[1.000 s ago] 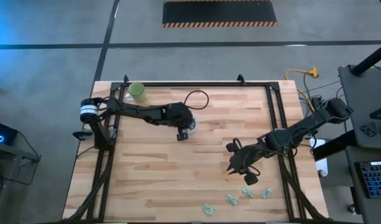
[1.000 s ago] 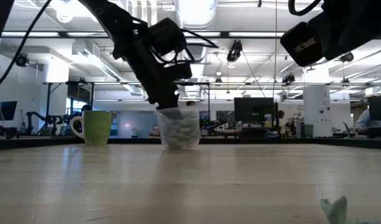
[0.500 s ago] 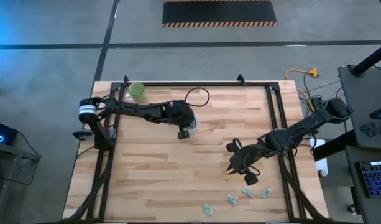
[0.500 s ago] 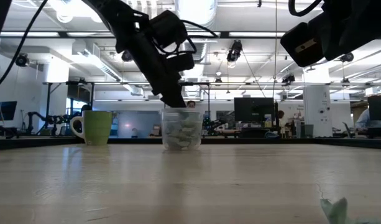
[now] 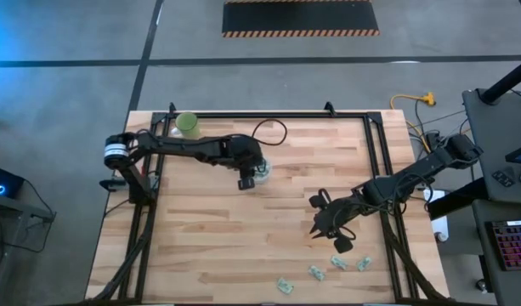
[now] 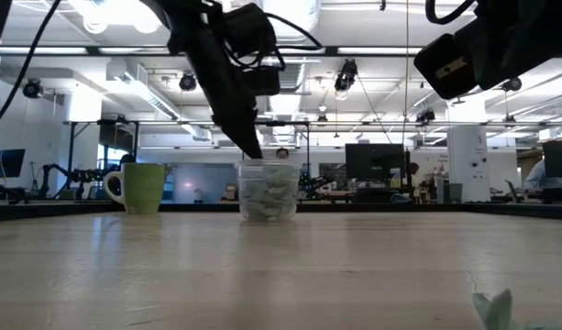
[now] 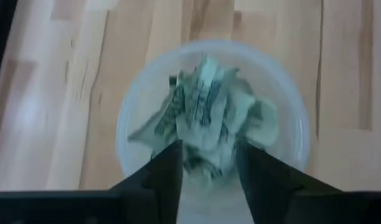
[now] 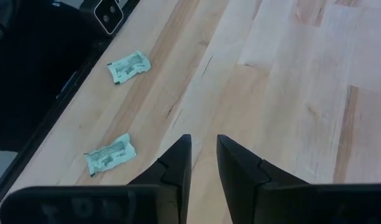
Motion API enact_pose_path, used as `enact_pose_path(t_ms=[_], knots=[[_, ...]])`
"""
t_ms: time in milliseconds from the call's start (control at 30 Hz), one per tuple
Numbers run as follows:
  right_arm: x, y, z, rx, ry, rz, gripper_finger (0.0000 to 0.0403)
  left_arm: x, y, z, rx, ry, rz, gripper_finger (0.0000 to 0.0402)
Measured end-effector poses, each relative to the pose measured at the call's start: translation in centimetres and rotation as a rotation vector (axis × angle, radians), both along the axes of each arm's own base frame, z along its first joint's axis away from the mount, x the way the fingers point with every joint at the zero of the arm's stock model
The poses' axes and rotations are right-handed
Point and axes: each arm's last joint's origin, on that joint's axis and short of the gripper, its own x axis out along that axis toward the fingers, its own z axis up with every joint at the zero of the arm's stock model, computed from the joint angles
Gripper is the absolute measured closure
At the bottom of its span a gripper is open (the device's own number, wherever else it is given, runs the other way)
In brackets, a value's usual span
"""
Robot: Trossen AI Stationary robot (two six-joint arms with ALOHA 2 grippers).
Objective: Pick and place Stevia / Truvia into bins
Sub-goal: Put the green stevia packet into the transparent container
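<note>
The bin, a clear cup (image 5: 262, 170), stands upright on its base left of the table's centre, with several pale green Stevia packets (image 7: 209, 118) heaped inside. My left gripper (image 7: 207, 163) hangs open just above the cup's rim (image 6: 268, 163), its fingers slanting down and empty. Toward the near right, my right gripper (image 8: 202, 155) hovers over bare wood, its fingers a narrow gap apart with nothing between them. Loose packets (image 5: 315, 273) lie flat near the table's front edge; two of them (image 8: 129, 66) (image 8: 110, 154) show in the right wrist view.
An opaque light-green mug (image 5: 188, 124) stands at the far left corner, its handle showing in the low view (image 6: 113, 186). A black cable loop (image 5: 268, 134) hangs in the air from my left gripper. Black frame rails (image 5: 375, 153) run along the table's edges.
My left gripper has risen from the cup's rim to just above it. The pale packet that was at its fingertips a second ago is no longer there. My right arm has kept still.
</note>
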Motion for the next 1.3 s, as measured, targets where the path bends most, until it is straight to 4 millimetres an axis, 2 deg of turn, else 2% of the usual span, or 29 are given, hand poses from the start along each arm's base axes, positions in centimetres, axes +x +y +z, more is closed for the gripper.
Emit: enact_pose_path(t_ms=[133, 333, 467, 600, 767, 900, 1067, 1300], knots=[[-0.1, 0.0, -0.1, 0.031, 0.036, -0.039, 0.0333, -0.9, -0.7, 1.3, -0.068, 0.030, 0.009, 0.0247], [-0.7, 0.0, -0.9, 0.070, 0.134, -0.109, 0.0333, -2.5, -3.6, 4.7, -0.106, -0.061, -0.102, 0.0242], [-1.1, 0.6, -1.0, 0.101, 0.163, -0.127, 0.0328, -4.0, -6.6, 6.8, -0.100, -0.144, -0.202, 0.0242], [-1.9, 2.0, -1.1, 0.129, 0.201, -0.112, 0.0330, -5.5, -10.6, 7.3, -0.115, -0.234, -0.325, 0.0242], [-3.5, 4.1, -1.2, 0.125, 0.220, -0.152, 0.0334, -6.9, -15.6, 6.1, -0.094, -0.385, -0.463, 0.0242], [-5.0, 6.0, -1.5, 0.109, 0.192, -0.210, 0.0333, -7.6, -17.9, 4.7, -0.093, -0.484, -0.515, 0.0242], [-6.7, 8.2, -2.6, 0.118, 0.215, -0.279, 0.0328, -8.1, -18.7, 3.3, -0.107, -0.568, -0.541, 0.0242], [-7.7, 10.5, -5.5, 0.163, 0.343, -0.401, 0.0334, -8.3, -18.6, 2.4, -0.111, -0.599, -0.539, 0.0242]])
